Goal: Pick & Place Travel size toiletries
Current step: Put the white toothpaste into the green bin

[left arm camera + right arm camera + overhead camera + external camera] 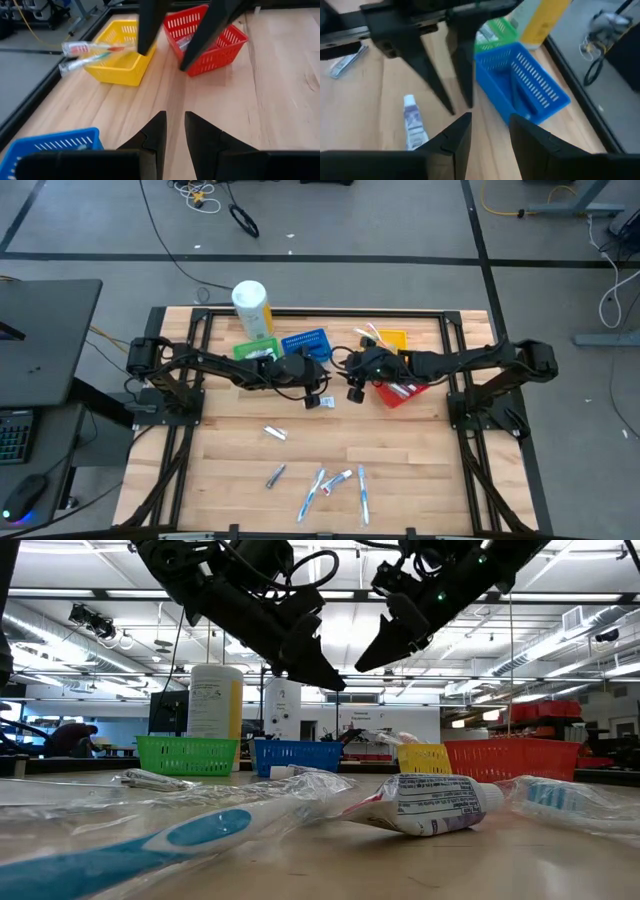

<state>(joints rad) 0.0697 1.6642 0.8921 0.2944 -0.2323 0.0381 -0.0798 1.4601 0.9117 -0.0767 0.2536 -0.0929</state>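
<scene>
**Toiletries loose on desk, both claws empty above the baskets**

Toiletries are small wrapped items: a white tube with printed label [425,805] lying on its side, a blue-and-white toothbrush in clear wrap [150,840], and more brushes [362,490] and a small silver tube [276,475] scattered on the front half of the desk [420,450]. Another small tube [412,122] lies on the wood near the blue basket.

Baskets sit in a row at the back: green [252,350], blue [305,342], yellow [392,339], red [402,392]. Wrapped brushes [90,54] stick out over the yellow basket's rim. Red basket holds wrapped items, too blurred to name. Large white-and-yellow bottle [252,308] stands behind green basket.

Left claw [172,130] hangs mid-desk near the blue basket, fingers narrowly parted, nothing between them. Right claw [490,127] just beside it, by the red basket, fingers parted, holding nothing.
</scene>
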